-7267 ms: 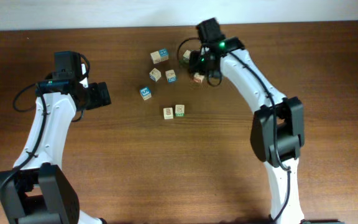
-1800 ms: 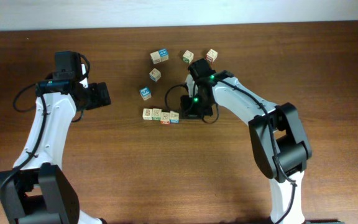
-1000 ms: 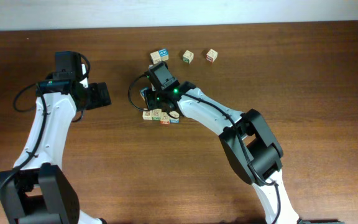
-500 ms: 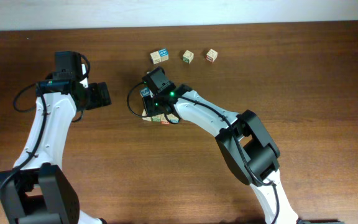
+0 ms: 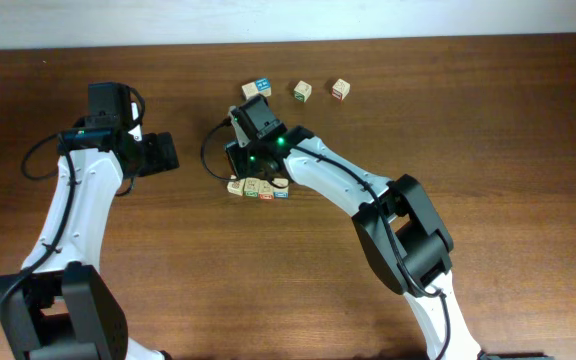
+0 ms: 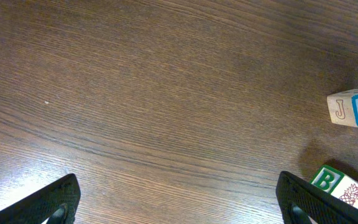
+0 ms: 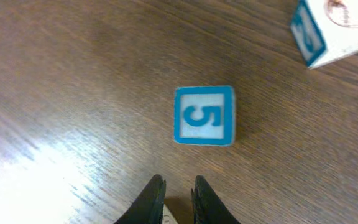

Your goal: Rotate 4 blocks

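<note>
Blocks (image 5: pixel 253 187) are sitting rowed just by 5 cube (image 7: pixel 204 116), not done yet; R gripper (image 7: pixel 177 193) hovering near-closed w/ nothing, L gripper (image 6: pixel 179 202) gaping.

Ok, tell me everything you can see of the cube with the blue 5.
The 5 cube is a small pale wooden alphabet block. Its upward face carries a blue 5 inside a thick blue border; one side face shows a J. It sits flat on the dark wooden table, standing alone, with nothing touching it.
</note>
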`<state>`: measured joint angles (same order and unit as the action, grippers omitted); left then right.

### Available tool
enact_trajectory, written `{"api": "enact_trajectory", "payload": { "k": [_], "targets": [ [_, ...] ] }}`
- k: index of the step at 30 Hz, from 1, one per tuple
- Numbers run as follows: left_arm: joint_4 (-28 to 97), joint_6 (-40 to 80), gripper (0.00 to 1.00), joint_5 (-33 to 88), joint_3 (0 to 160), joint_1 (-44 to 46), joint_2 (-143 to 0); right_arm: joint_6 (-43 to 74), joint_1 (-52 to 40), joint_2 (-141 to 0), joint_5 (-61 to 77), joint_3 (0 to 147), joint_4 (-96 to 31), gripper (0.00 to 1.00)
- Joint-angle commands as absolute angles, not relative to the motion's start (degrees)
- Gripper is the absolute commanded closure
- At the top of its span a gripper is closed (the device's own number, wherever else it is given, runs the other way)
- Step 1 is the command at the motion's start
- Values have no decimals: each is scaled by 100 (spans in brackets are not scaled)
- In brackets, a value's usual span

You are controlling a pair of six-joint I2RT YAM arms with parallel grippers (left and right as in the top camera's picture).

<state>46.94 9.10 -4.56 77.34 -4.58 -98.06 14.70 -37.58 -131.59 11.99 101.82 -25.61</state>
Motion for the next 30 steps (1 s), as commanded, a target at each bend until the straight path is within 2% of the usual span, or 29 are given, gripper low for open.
{"api": "enact_trajectory", "payload": {
  "k": [1,9,24,26,29,30],
  "targets": [
    [4683,980,1,-482,7804,-473,-9826,1374,-3837,-13240,1376,10320,-2508,82],
    [4683,980,1,-480,7804,-445,-9826,1651,-4248,-13288,1092,10313,-2473,83],
    [4683,982,1,-480,7804,-445,-9826,1968,-4119,-13246,1162,10322,-3363,83],
    [4683,980,1,-480,7804,-445,-9826,2045,-3927,-13214,1463,10320,-3583,87],
    [4683,980,1,-482,7804,-443,-9830,2043,-3848,-13214,1570,10337,-3568,86],
    [4683,980,1,-480,7804,-440,-9830,1997,-3848,-13214,1568,10466,-3586,80]
  ]
}}
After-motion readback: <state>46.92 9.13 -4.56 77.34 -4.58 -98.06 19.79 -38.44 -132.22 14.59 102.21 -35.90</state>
